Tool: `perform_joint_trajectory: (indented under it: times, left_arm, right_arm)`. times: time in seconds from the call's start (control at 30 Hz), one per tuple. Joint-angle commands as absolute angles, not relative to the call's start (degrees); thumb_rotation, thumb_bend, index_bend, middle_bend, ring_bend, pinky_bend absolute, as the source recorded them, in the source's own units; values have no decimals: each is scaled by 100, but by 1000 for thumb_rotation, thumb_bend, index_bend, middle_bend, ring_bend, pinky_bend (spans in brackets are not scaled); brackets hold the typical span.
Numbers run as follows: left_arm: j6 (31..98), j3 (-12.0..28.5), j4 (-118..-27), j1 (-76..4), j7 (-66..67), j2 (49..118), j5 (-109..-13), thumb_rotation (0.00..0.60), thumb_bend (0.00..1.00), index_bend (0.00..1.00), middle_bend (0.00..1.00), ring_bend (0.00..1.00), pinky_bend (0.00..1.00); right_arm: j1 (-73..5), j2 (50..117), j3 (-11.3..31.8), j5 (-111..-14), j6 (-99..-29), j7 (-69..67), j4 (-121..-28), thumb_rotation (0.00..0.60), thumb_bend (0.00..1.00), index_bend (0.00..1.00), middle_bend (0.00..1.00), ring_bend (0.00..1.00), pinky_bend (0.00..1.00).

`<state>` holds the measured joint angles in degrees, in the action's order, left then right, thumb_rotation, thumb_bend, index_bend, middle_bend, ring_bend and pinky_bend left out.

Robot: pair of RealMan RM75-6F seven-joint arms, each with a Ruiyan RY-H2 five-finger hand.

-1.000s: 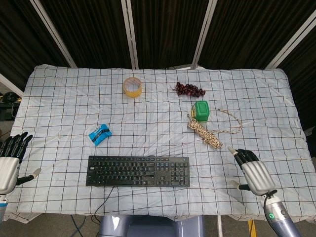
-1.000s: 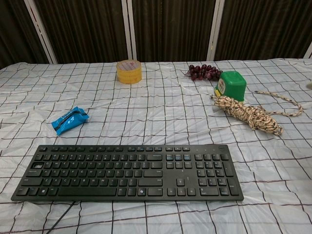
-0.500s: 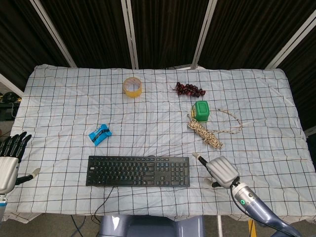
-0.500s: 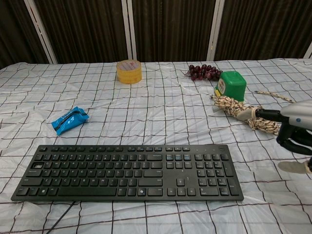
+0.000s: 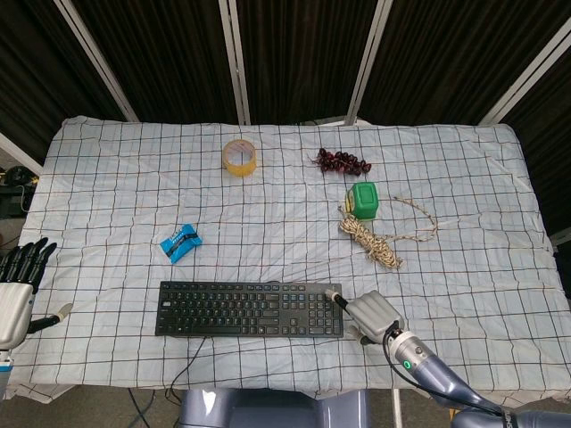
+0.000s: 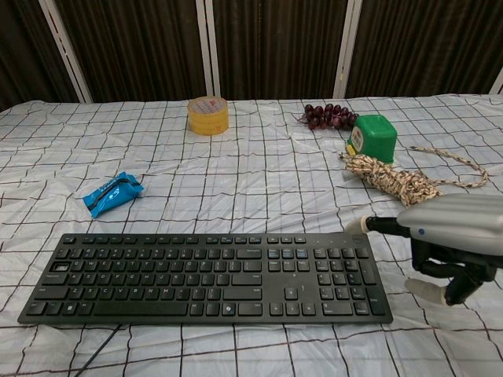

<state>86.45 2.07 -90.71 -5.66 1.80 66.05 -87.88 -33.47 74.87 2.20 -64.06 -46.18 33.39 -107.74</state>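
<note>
Our right hand [image 5: 373, 314] hangs palm down just off the right end of the black keyboard [image 5: 250, 308], one fingertip stretched toward that end and the rest curled under the palm; it holds nothing. In the chest view the same hand [image 6: 452, 236] sits right of the keyboard [image 6: 204, 274], and we cannot tell whether the fingertip touches it. The keyboard lies along the front edge of the table [image 5: 107, 178], its cable dropping over that edge.

Our left hand [image 5: 18, 290] is at the front left corner, off the cloth's edge, fingers straight and apart, empty. Only the head view shows it.

Behind the right hand lies a coiled rope [image 5: 373, 241], with a green tub [image 5: 364, 199] touching its far end. Dark grapes [image 5: 341, 161] lie beyond that, and a roll of yellow tape [image 5: 239, 156] sits near the back edge. A blue packet [image 5: 180, 242] lies left of centre, well apart from the rest. Open cloth spreads on the right side and between packet and rope.
</note>
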Motion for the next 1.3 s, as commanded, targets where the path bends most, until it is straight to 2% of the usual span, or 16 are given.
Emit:
perform_joint_trajectory:
  times: [0.03, 0.57, 1.3]
  left_arm:
    - [8644, 208, -9072, -568, 172, 6604, -8789, 600, 123, 0, 0, 0, 0]
    - [8603, 210, -9078, -580, 151, 6589, -8763, 600, 122, 0, 0, 0, 0]
    - [8604, 217, -9074, -587, 149, 6595, -8762, 600, 123, 0, 0, 0, 0]
  right_arm:
    - [-3464, 7661, 158, -6176, -4651, 3518, -10752, 600, 525, 39, 938, 929, 822]
    - [-3768, 8097, 28, -5436, -4962, 3908, -10645, 600, 559, 52, 941, 933, 822]
    - [-4053, 8415, -225, -4931, -5311, 4206, -10682, 600, 561, 83, 941, 933, 822]
